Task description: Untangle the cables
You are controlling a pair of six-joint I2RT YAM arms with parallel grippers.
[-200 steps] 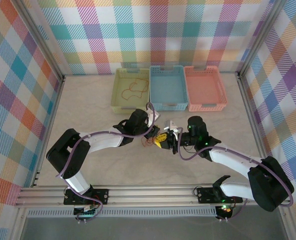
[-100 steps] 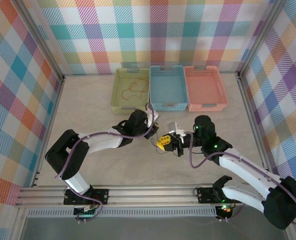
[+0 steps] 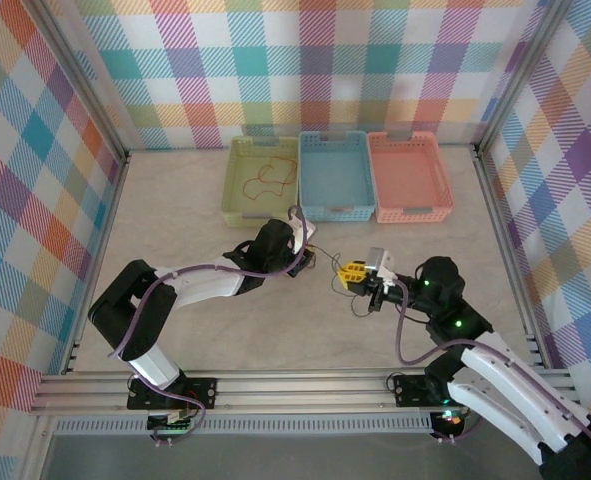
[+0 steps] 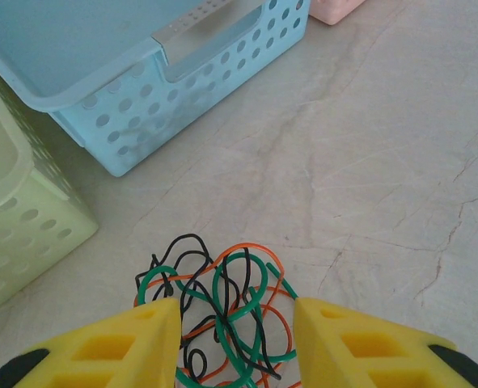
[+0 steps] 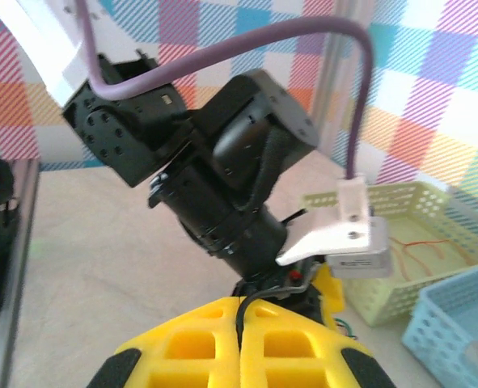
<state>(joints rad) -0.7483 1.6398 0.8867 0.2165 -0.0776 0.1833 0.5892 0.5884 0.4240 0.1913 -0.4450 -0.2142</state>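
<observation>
A tangle of thin orange-red, green and black cables lies on the pale marbled tabletop near the light-blue perforated plastic basket, between the spread fingers of the left end effector. The right end effector, also near that basket, is pressed together, pinching a thin black cable.

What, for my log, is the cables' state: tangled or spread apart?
Tangled: the cables cross and loop in one clump between the left fingers.

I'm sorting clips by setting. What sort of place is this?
Probably a robot lab test cell: the left arm and right arm bolted to a rail at the edge of a table, checkered walls on three sides, and a green basket, blue basket and pink basket lined up.
</observation>
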